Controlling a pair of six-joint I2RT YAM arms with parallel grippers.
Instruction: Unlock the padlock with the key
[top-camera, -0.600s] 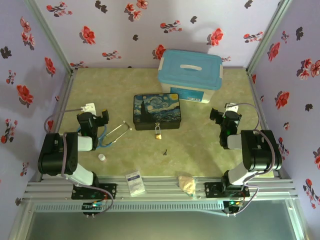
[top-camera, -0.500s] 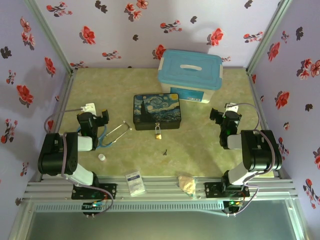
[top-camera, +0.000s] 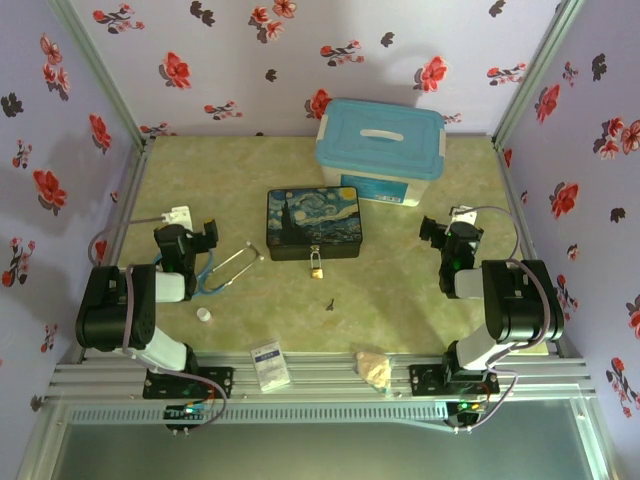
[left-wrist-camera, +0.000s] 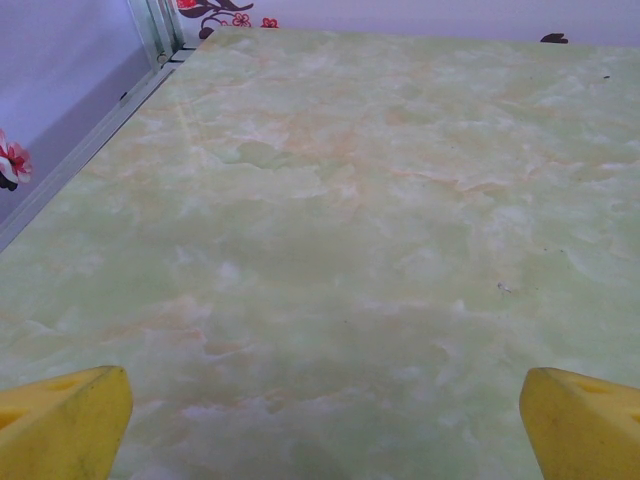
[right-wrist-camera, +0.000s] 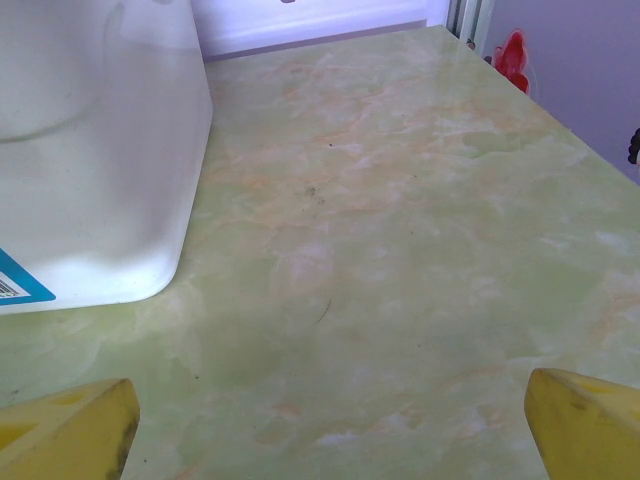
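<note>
In the top view, nothing is found to have shifted over the last half second. The left pincer (top-camera: 207, 232) and the right pincer (top-camera: 428, 230) are held folded back at the left and right of the frame, well apart from the task's things. The padlock (top-camera: 316, 266) is seen at the centre of the frame, against the lower edge of the painted box (top-camera: 312, 222). The key (top-camera: 329, 303) lies on the table (top-camera: 400, 300) a little below the padlock, apart from it. The task is therefore judged not yet begun (the key must first be picked up). A small white card (top-camera: 269, 365) at the lower edge carries print too small to be read.

In the left wrist view, the yellow fingertips (left-wrist-camera: 60, 420) are set wide apart at the bottom corners, so this pincer is spread and nothing is held.

In the right wrist view, the jaws are likewise spread with nothing between them. A white bin (right-wrist-camera: 90, 150) is seen at the upper left, with a blue-cornered label (right-wrist-camera: 20, 285) whose writing cannot be made out
</note>
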